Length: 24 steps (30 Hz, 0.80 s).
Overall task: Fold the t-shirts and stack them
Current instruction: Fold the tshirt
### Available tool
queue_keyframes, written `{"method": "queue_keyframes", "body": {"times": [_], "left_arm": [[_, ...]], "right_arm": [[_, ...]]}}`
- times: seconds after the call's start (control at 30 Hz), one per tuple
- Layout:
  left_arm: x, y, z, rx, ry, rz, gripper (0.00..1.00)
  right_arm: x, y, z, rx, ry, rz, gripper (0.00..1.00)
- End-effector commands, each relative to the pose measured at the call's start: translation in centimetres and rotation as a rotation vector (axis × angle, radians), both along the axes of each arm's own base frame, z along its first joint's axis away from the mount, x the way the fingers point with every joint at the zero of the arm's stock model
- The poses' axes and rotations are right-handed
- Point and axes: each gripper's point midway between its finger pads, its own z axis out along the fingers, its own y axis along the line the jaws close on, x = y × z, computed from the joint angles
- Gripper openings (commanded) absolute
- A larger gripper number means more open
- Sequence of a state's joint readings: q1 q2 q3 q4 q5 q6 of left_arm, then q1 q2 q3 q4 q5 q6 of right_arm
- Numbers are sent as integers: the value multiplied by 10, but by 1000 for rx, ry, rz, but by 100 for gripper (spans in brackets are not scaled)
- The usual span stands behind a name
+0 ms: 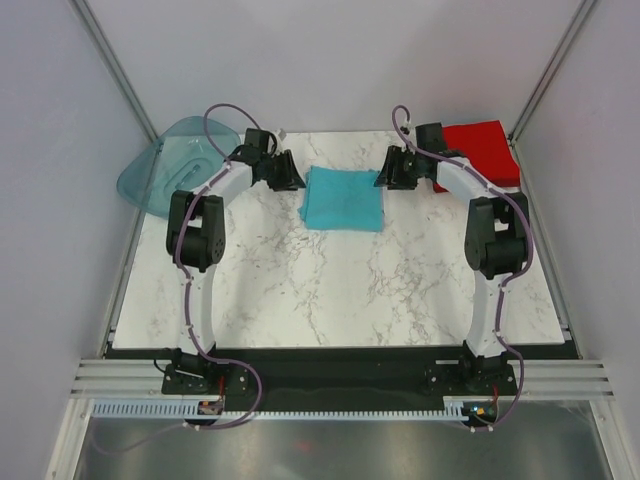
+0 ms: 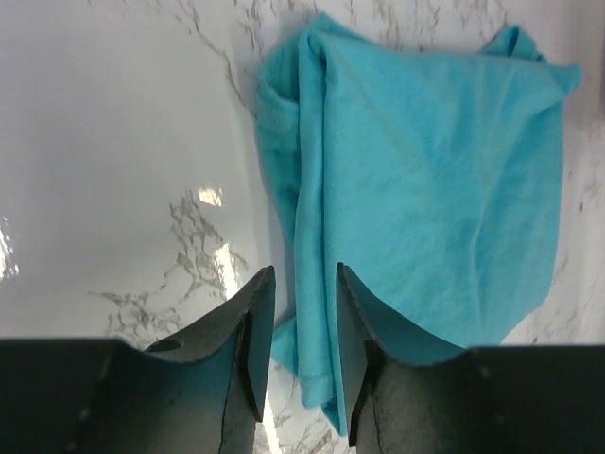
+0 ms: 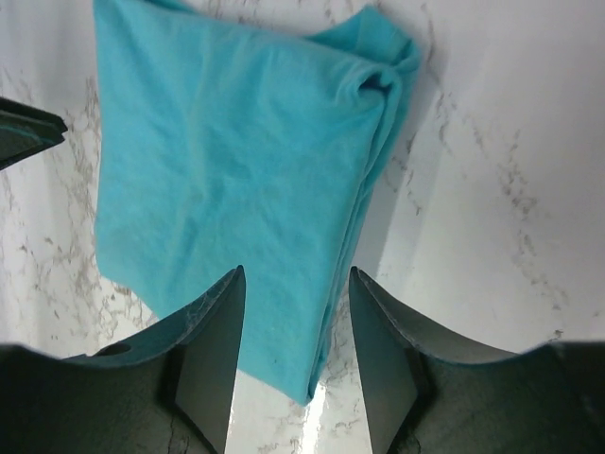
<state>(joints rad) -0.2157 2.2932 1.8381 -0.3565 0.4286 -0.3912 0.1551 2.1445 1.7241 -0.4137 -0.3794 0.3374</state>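
I see my left pincer [image 2: 304, 279] and right pincer [image 3: 295, 274] both released, jaws apart, flanking the folded turquoise cloth t-shirt [image 1: 344, 198] at the overhead frame's upper centre.

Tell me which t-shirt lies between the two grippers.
The turquoise t-shirt, folded, with the left gripper and right gripper flanking it. The red t-shirt sits folded in the far right corner.

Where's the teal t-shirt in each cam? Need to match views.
Top external: teal t-shirt folded, centre, toward the far edge.
Left wrist: teal t-shirt fills centre and upper right.
Right wrist: teal t-shirt fills centre and upper left.
Shared landmark: the veined marble table.
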Motion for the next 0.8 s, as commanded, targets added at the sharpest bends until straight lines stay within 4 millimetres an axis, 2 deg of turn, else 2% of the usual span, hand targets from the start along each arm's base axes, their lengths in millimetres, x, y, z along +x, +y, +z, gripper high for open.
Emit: {"method": "queue_keyframes", "body": {"times": [0.0, 0.13, 0.3, 0.33, 0.4, 0.43, 0.47, 0.53, 0.6, 0.63, 0.67, 0.7, 0.73, 0.77], "left_arm": [[-15, -2, 14, 48, -74, -83, 40], [-34, -9, -5, 16, -13, -136, 42], [-53, -20, -23, -15, 45, -188, 41], [-54, -21, -24, -18, 49, -188, 40], [-59, -20, -26, -24, 70, -179, 29], [-61, -20, -26, -29, 81, -171, 22], [-66, -19, -29, -32, 98, -168, 11], [-73, -20, -24, -46, 108, -167, 3], [-88, -20, -28, -67, 154, -163, 2], [-93, -19, -20, -76, 158, -151, 2], [-110, -16, -30, -71, 209, -145, 2], [-115, -12, -31, -65, 227, -128, 2], [-123, -9, -33, -64, 248, -118, 2], [-139, -7, -33, -70, 278, -105, 2]], "right_arm": [[-26, 15, 6, 35, -17, 169, 56], [-46, 18, -16, 46, 46, 219, 56], [-61, 19, -31, 58, 75, 252, 56], [-65, 19, -37, 62, 89, 256, 55], [-72, 22, -39, 84, 105, 268, 54], [-78, 22, -44, 89, 118, 267, 48], [-81, 21, -42, 93, 120, 257, 42], [-96, 24, -48, 114, 156, 251, 33], [-103, 27, -36, 113, 121, 253, 22], [-118, 26, -45, 100, 152, 246, 16], [-123, 26, -36, 96, 134, 243, 13], [-130, 25, -38, 90, 147, 237, 11], [-147, 25, -47, 80, 189, 224, 8], [-154, 26, -39, 76, 176, 225, 8]]}}
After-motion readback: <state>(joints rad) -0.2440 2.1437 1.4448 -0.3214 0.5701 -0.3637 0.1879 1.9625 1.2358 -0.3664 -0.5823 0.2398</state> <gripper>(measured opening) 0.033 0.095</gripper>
